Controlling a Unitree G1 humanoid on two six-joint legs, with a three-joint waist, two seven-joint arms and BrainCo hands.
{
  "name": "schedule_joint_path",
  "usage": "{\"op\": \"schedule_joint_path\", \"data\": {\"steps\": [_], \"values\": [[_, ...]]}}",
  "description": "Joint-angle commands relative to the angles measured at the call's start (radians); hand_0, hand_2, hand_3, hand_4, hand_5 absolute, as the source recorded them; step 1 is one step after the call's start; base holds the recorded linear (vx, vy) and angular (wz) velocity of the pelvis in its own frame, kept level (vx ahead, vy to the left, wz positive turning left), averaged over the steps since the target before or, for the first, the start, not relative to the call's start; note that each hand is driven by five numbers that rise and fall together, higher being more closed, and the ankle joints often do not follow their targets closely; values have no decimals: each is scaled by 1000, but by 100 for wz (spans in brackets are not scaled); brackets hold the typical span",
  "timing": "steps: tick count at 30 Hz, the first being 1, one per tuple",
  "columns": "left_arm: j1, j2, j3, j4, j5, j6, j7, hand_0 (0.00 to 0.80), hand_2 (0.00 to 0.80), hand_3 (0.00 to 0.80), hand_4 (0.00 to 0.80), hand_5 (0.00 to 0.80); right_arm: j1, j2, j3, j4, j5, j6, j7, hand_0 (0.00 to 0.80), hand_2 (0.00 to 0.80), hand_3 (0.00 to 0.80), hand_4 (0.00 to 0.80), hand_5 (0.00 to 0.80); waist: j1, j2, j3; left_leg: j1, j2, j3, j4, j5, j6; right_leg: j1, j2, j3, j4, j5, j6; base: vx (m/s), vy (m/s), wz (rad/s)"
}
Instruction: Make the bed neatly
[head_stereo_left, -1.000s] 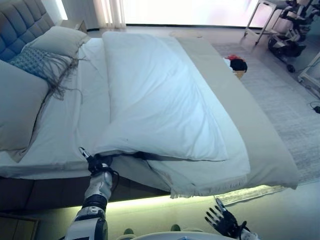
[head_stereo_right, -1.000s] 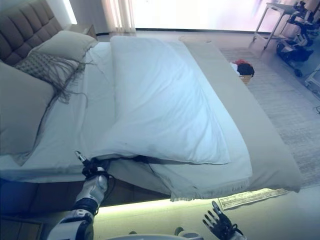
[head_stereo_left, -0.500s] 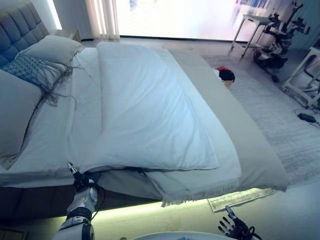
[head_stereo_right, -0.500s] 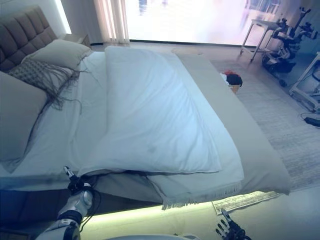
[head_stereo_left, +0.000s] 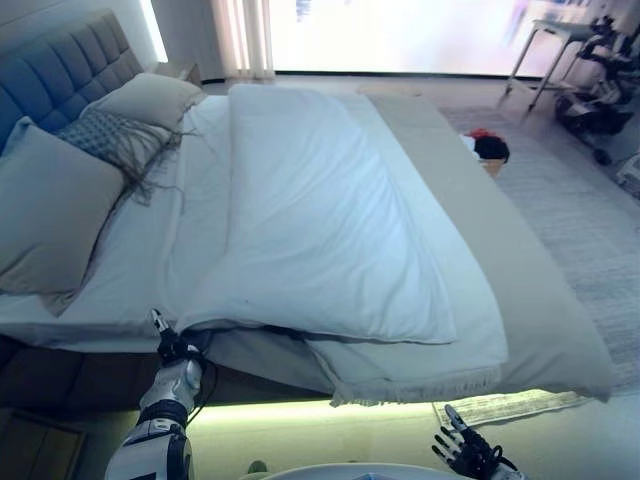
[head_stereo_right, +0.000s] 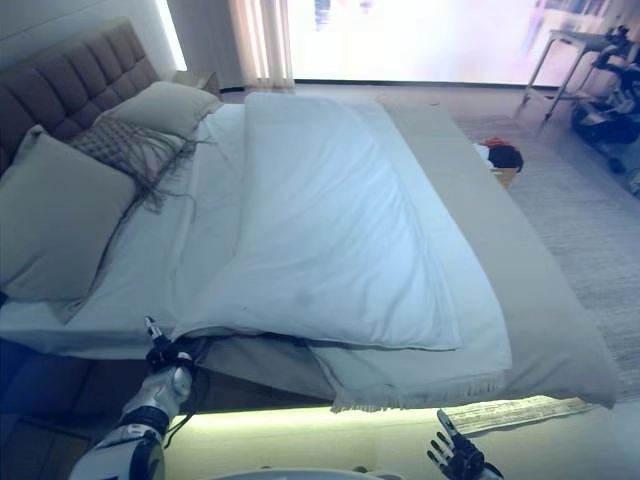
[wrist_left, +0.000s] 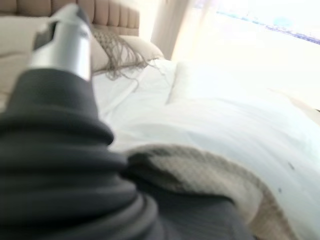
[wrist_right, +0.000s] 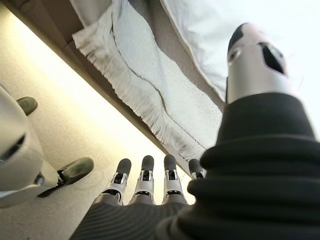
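A white duvet (head_stereo_left: 320, 220) lies along the middle of the bed, folded over itself, its near corner hanging at the bed's front edge. Under it are a white fringed blanket (head_stereo_left: 430, 365) and a beige bedspread (head_stereo_left: 545, 320) that covers the right side. My left hand (head_stereo_left: 176, 362) is at that near duvet corner, thumb (wrist_left: 62, 42) sticking up, with the rest of the hand tucked under the cloth. My right hand (head_stereo_left: 465, 455) hangs open low over the floor, in front of the fringed edge (wrist_right: 150, 105), touching nothing.
Two beige pillows (head_stereo_left: 50, 210) (head_stereo_left: 150, 98) and a fringed cushion (head_stereo_left: 110, 140) lean at the tufted headboard (head_stereo_left: 60, 70) on the left. A basket of red and black things (head_stereo_left: 490, 150) sits on the rug (head_stereo_left: 590, 220) beyond the bed. A small table (head_stereo_left: 545, 40) stands far right.
The camera has shifted, showing more of the headboard. My left hand stays at the duvet's near corner, and my right hand stays low and open.
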Motion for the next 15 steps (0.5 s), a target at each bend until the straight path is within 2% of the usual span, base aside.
{"op": "schedule_joint_path", "data": {"steps": [1, 4, 6, 10, 12, 13, 15], "values": [[-31, 200, 120, -11, -18, -105, -73, 0, 0, 0, 0, 0, -24, -67, -57, 60, 13, -15, -4, 0, 0, 0, 0, 0, 28, -20, -18, 13, 116, 146, 116, 22, -30, 19, -60, 21, 123, -143, 50, -81, 146, 24], [-2, 210, 158, 8, 19, -105, -96, 0, 0, 0, 0, 0, -14, -102, -104, 86, -4, -8, -24, 0, 0, 0, 0, 0, 20, -8, -16, 22, 185, 131, 125, 99, -57, 14, -90, 24, 142, -150, 53, -99, 205, 8], [37, 237, 190, 19, 54, -69, -133, 0, 0, 0, 0, 0, -7, -132, -138, 99, -11, -14, -35, 0, 0, 0, 0, 0, 16, 9, -16, 46, 220, 131, 105, 138, -76, 13, -113, 17, 152, -157, 59, -104, 331, 6], [128, 288, 259, 57, 15, -10, -195, 0, 0, 0, 0, 0, 0, -216, -207, 98, -33, -10, -28, 0, 0, 0, 0, 0, 4, 78, -11, 77, 270, 149, 69, 196, -107, -19, -170, 14, 230, -194, 69, -109, 504, 7], [168, 298, 291, 83, -22, 9, -212, 0, 0, 0, 0, 0, -17, -250, -220, 94, -44, -7, -25, 0, 0, 0, 0, 0, 1, 118, 1, 91, 276, 142, 65, 180, -112, -54, -206, 27, 293, -216, 81, -99, 542, -3], [185, 303, 302, 98, -34, 28, -223, 0, 0, 0, 0, 0, -31, -273, -225, 94, -60, 0, -24, 0, 0, 0, 0, 0, -2, 142, 10, 99, 271, 148, 77, 155, -113, -73, -230, 33, 329, -226, 88, -96, 483, -13], [194, 315, 314, 128, -38, 53, -228, 0, 0, 0, 0, 0, -51, -299, -218, 97, -78, 5, -15, 0, 0, 0, 0, 0, -9, 168, 21, 122, 253, 181, 81, 92, -112, -95, -267, 31, 365, -227, 106, -60, 379, -18]]}}
